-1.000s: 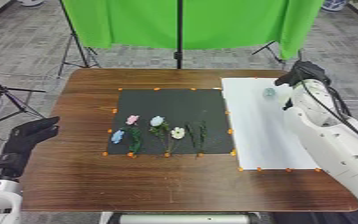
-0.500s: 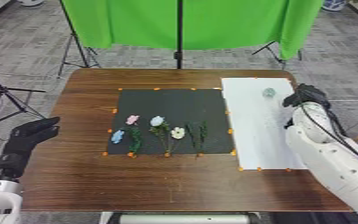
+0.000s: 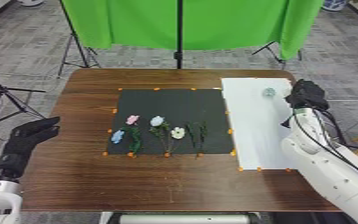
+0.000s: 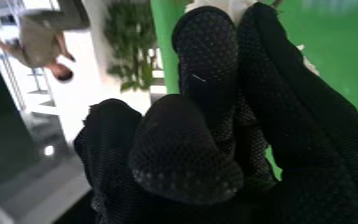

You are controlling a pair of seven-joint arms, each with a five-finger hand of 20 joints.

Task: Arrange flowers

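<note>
Flowers [image 3: 156, 121] lie toward six o'clock on the black mat [image 3: 171, 102] on the desk [image 3: 87, 190]; a pale-green thing [image 3: 269, 92] stands on the white sheet [image 3: 264, 135], the right robot hand [image 3: 307, 94] near it at three o'clock, its grip unclear. The left robot hand [image 3: 33, 131] is released at nine; the right wrist view shows a leafy plant [image 4: 127, 40].

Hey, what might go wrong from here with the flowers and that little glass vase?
The right hand is close beside the glass vase, so a sideways sweep might knock it over.

The white flower and the pale blue one beside it lie close together on the black mat, their stems nearly meeting, so grabbing one could drag the other.

The leafy green stems look thin, so a gloved grasp may miss or bend them.
</note>
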